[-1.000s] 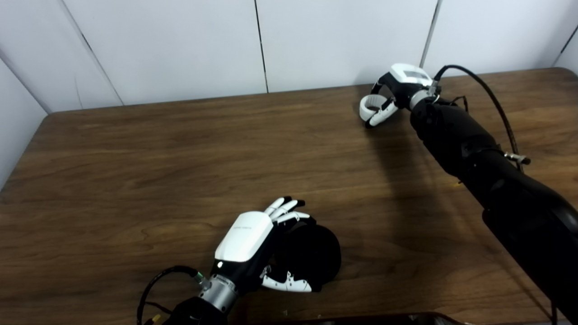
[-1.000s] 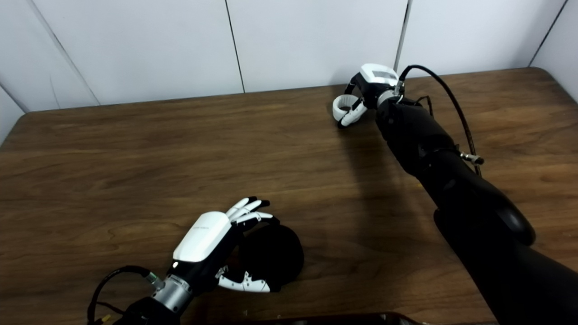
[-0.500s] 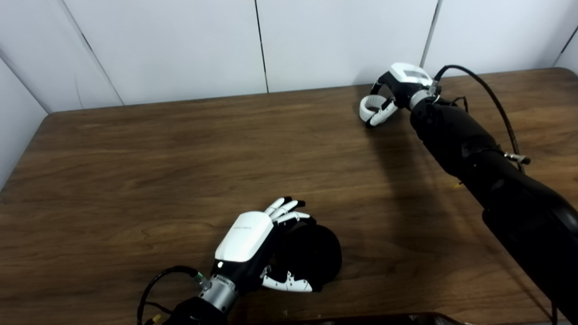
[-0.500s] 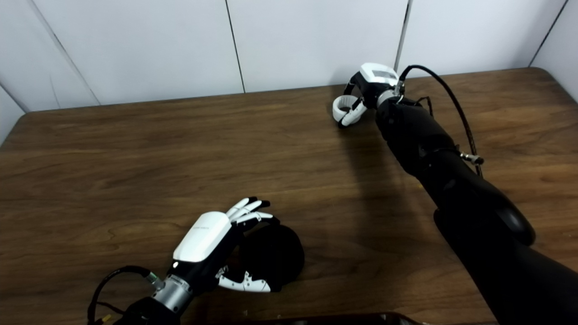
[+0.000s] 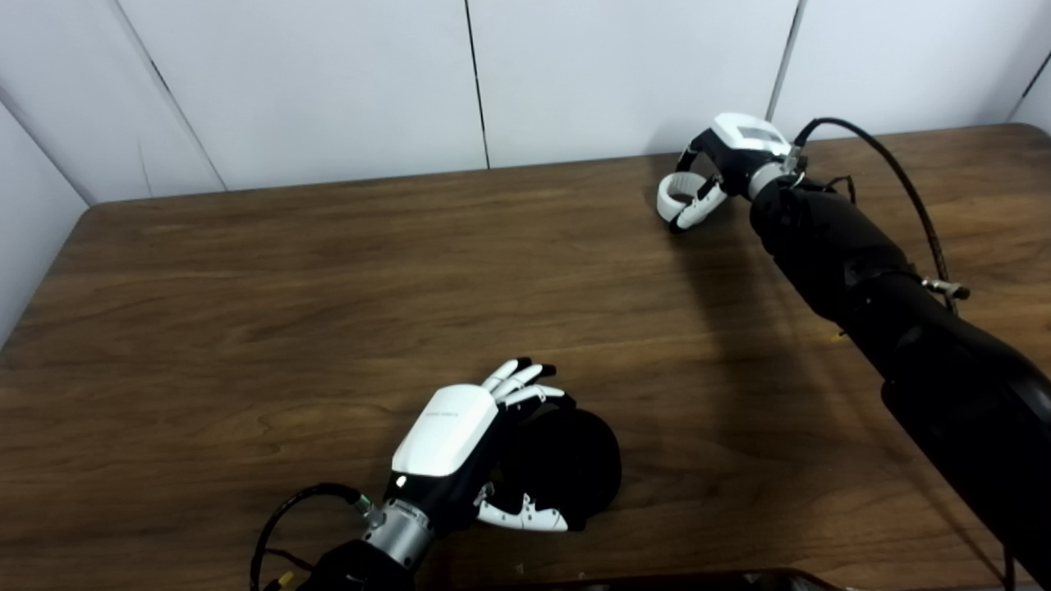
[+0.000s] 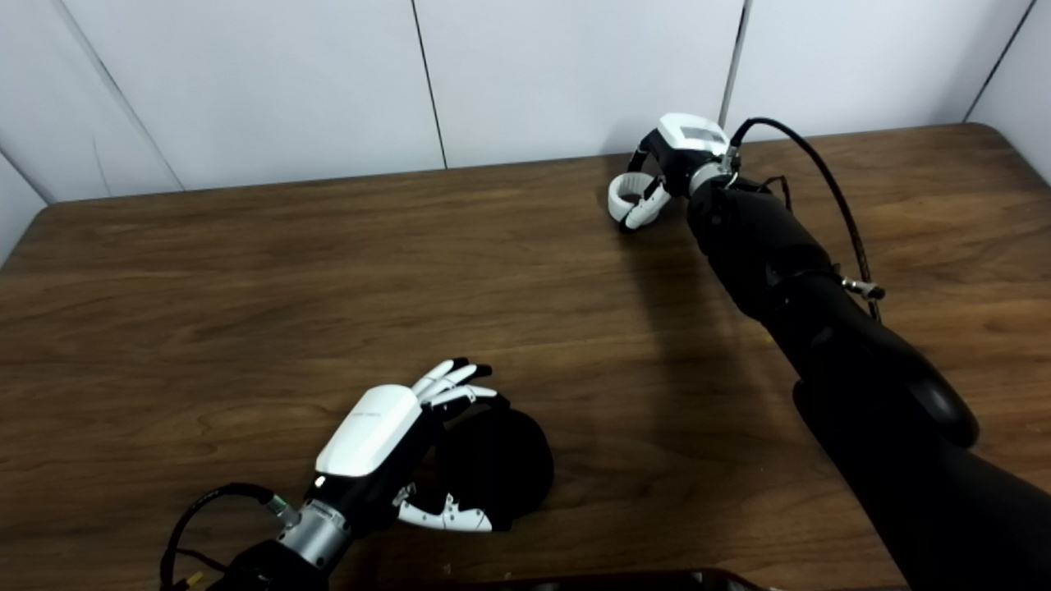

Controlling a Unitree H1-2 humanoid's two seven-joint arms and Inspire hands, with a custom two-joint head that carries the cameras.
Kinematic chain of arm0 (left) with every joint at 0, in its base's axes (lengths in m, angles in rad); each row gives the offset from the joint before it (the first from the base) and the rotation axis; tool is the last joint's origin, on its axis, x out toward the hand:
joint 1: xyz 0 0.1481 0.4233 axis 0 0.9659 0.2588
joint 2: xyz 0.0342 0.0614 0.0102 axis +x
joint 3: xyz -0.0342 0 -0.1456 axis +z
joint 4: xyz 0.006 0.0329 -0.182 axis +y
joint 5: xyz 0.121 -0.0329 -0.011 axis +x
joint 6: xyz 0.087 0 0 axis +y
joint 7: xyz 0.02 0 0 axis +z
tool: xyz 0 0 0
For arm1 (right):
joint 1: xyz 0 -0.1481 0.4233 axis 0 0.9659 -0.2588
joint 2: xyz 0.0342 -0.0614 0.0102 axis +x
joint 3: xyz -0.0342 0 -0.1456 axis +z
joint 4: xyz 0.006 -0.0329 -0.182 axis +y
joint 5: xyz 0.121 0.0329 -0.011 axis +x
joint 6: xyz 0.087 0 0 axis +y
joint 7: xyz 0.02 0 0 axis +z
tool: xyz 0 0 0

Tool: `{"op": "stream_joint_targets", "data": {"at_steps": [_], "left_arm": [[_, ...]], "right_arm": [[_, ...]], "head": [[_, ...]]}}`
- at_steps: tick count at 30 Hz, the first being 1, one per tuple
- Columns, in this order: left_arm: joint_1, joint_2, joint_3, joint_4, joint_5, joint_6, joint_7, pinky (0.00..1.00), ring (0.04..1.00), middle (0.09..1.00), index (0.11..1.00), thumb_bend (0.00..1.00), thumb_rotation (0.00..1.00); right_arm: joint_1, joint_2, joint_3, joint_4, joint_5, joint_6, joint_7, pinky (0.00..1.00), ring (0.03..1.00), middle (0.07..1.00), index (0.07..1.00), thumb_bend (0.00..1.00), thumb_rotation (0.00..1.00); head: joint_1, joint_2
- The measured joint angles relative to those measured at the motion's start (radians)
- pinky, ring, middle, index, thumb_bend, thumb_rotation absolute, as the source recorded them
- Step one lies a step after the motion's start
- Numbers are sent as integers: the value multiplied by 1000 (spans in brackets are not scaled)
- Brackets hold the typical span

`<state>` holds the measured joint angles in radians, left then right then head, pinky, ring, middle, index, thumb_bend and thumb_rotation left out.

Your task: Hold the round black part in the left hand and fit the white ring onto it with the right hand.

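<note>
While both parts are in hand but well apart, the entry runs by size.

Counter [image 5: 246, 271]: dark wood-grain top, carrying everything; white panelled wall behind its far edge.

Right arm [image 5: 903, 328]: black, reaching from the near right corner toward the far edge, right of centre; a black cable [image 5: 887, 164] loops at the wrist.

Round black part [image 5: 579, 468]: near the near edge, about centre, lying on the counter or just above it; which cannot be told.

Left hand [image 5: 484, 447]: wrapped around the round black part, fingers over its far side, thumb along its near side.

Right hand [image 5: 710, 176]: close to the far edge, fingers curled on the white ring [image 5: 677, 190].

Step, as judged: ring grasped, not yet carried. The next move calls for bringing it across the counter to the black part, held level and centred over it before pressing on.

Writing: a faint mark on the left hand's white back shell, too small to read.
</note>
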<state>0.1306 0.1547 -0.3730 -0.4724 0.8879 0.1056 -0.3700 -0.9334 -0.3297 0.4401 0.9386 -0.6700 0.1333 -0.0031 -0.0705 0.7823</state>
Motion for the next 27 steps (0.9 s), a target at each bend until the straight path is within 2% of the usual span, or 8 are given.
{"op": "stream_joint_targets", "data": {"at_steps": [3, 12, 20, 27], "left_arm": [[0, 0, 0, 0, 0, 0, 0, 779, 964, 928, 729, 867, 320], [-1, 0, 4, 2, -3, 0, 0, 783, 969, 933, 729, 865, 307], [-11, 0, 2, 11, -3, 0, 1, 774, 961, 928, 727, 866, 304], [-18, 0, 0, 20, -5, -1, 4, 776, 961, 929, 726, 866, 309]], "right_arm": [[5, -4, -1, -21, 0, 0, 0, 811, 931, 864, 496, 531, 149], [27, -37, 13, -98, -16, 2, 48, 801, 922, 863, 493, 524, 148], [31, -43, -3, -178, -14, 4, 80, 790, 916, 846, 493, 524, 148], [72, -65, -18, -266, -12, 4, 115, 773, 909, 840, 492, 525, 148]], "head": [[0, 0], [-3, -5], [-3, -9], [-3, -15]]}}
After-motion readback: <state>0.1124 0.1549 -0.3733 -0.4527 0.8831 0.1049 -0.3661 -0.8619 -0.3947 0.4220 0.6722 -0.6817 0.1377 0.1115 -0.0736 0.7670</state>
